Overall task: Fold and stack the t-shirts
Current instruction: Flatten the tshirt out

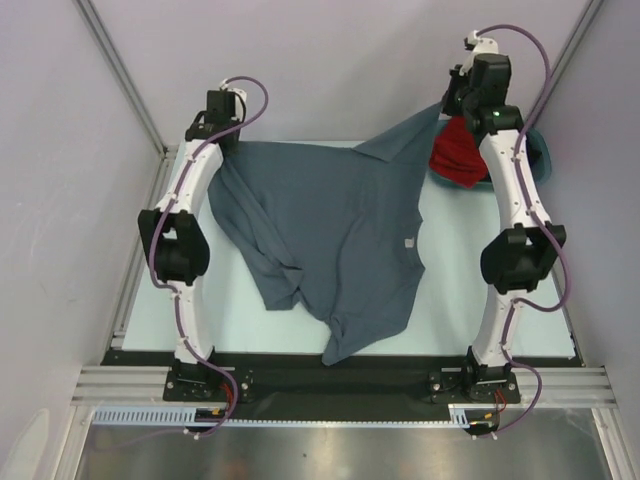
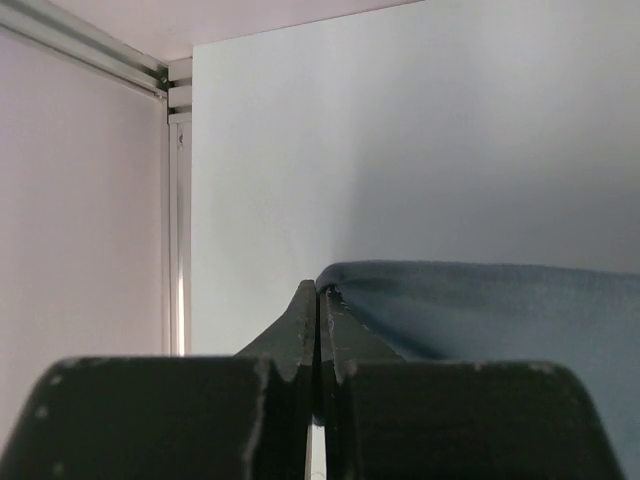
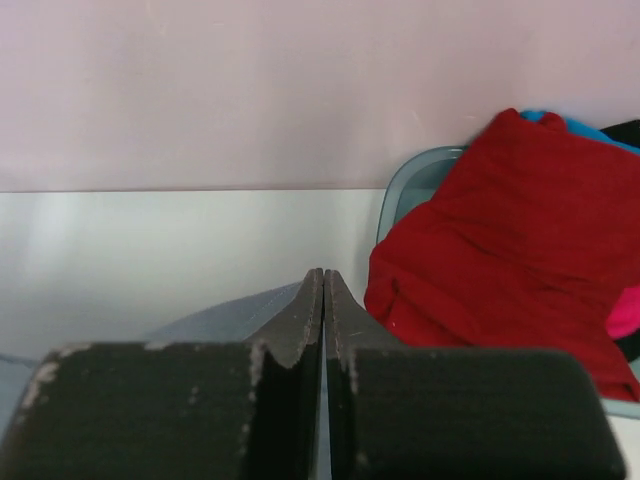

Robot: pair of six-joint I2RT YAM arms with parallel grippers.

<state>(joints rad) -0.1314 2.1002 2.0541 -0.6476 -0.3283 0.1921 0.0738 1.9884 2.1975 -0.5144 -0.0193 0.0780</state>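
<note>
Grey t-shirt (image 1: pixel 330 230) pinched at two far corners.
Lying crumpled across the table (image 1: pixel 450 300), far edge drawn between left gripper (image 2: pixel 318 300) and right gripper (image 3: pixel 324 285), both with jaws closed tight on the cloth. Near the right gripper, red t-shirt (image 3: pixel 480 240) heaped in teal basin (image 3: pixel 410 185) at far right corner.

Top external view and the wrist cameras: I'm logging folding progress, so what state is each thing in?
Large slate-grey cloth t-shirt: spread rumpled on the table, unfolded, two far corners pinched.
Left gripper: shut on the grey shirt's edge.
Right gripper: shut on its other corner, lifted.
Teal plastic basin: upright, holding clothes.
Crumpled red cloth t-shirt: unfolded, heaped in the basin.
</note>
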